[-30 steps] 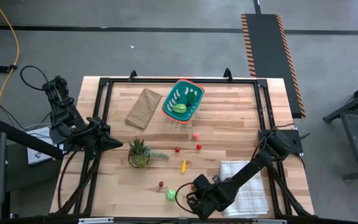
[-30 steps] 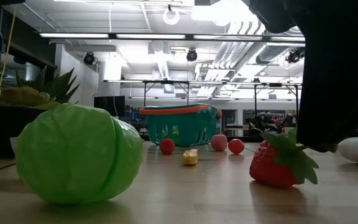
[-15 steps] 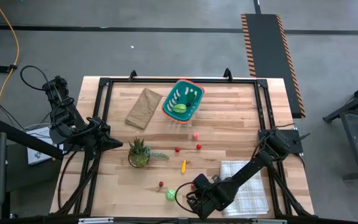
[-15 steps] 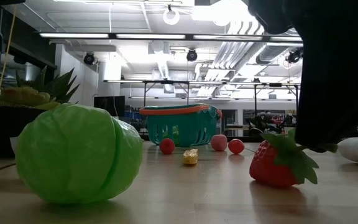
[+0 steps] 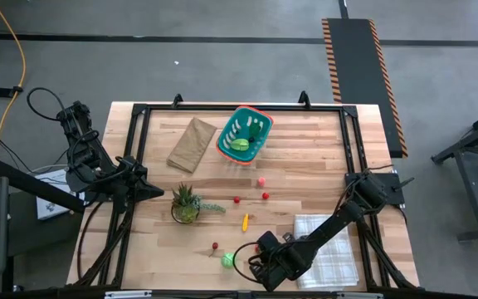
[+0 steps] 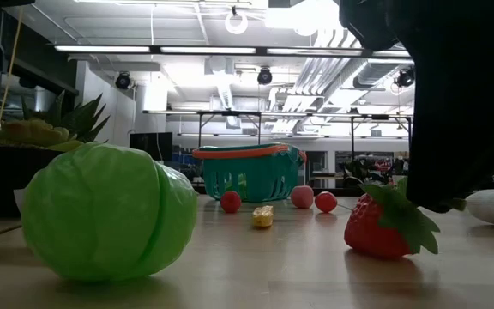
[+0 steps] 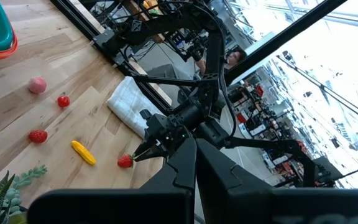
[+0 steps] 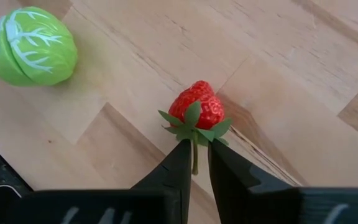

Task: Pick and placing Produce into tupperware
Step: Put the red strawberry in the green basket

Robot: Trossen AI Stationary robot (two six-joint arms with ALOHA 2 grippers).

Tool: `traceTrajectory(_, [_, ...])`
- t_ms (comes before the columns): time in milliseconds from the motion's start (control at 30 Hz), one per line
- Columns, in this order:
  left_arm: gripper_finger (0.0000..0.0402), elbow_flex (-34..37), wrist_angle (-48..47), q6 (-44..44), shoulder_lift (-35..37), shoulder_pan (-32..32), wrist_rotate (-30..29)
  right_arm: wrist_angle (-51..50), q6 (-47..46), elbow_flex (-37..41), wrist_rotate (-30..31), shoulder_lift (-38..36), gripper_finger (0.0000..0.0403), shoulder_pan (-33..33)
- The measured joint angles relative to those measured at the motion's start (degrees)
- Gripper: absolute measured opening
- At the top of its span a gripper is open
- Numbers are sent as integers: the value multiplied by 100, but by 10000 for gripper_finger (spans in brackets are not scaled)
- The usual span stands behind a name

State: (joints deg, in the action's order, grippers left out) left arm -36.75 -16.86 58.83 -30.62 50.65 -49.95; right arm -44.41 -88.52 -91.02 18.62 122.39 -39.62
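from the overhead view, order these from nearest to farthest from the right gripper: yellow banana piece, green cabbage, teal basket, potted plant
1. green cabbage: just beside the right gripper, at the table's near edge.
2. yellow banana piece: a little further in, toward the table's middle.
3. potted plant: off toward the left arm's side.
4. teal basket: at the far edge, clearly the farthest.

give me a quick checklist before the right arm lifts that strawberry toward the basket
1. Right tool closed on the strawberry stem: not ok, it is still part open.
2. Strawberry off the table: not ok, it rests on the wood in the low view.
3. Cabbage apart from the strawberry: ok.
4. Basket upright with room inside: ok.
5. Left tool shut, parked at the table's left edge: ok.
6. Grip firmness on the thin stem: cannot tell yet.
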Motion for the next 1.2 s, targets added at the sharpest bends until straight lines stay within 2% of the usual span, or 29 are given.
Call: traceTrajectory(1200, [1, 0, -1, -2, 0, -1, 0, 138, 56, 0, -12, 70, 40, 35])
